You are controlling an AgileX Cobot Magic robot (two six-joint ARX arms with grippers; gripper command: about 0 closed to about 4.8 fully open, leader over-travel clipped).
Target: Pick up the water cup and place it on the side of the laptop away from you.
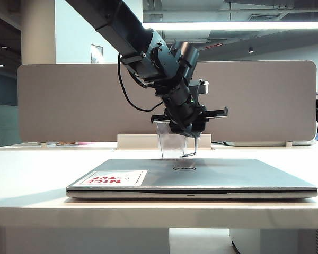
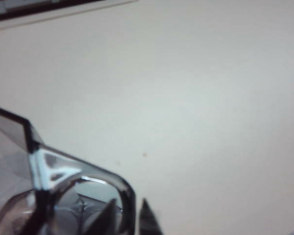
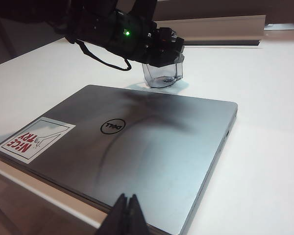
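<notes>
Behind the laptop, on the far side from us, we list the cup: clear, grey-tinted, upright, its base on or just above the white counter close to the laptop's rear edge. Whether it fully rests there we cannot tell.

Left gripper: reaching down over the cup from above and from the exterior view's left. Its fingers sit at the cup's rim on the handle side. The jaws look slightly parted in the left wrist view, where the cup's faceted wall and rim fill one corner; we cannot say whether they grip it or are letting go.

Right gripper: fingertips pressed together, closed on nothing, raised above the laptop's near edge, well apart from the cup.

Laptop: lid shut, flat, its long axis running across the exterior view; sticker at the near left corner, logo mid-lid.

Deciding relation: the cup lies directly under the left gripper and beyond the laptop's long rear edge, near its middle. We judge it to be where the task wants it. Only the left arm is near; the move to come is its jaws closing again, still down at the cup.
</notes>
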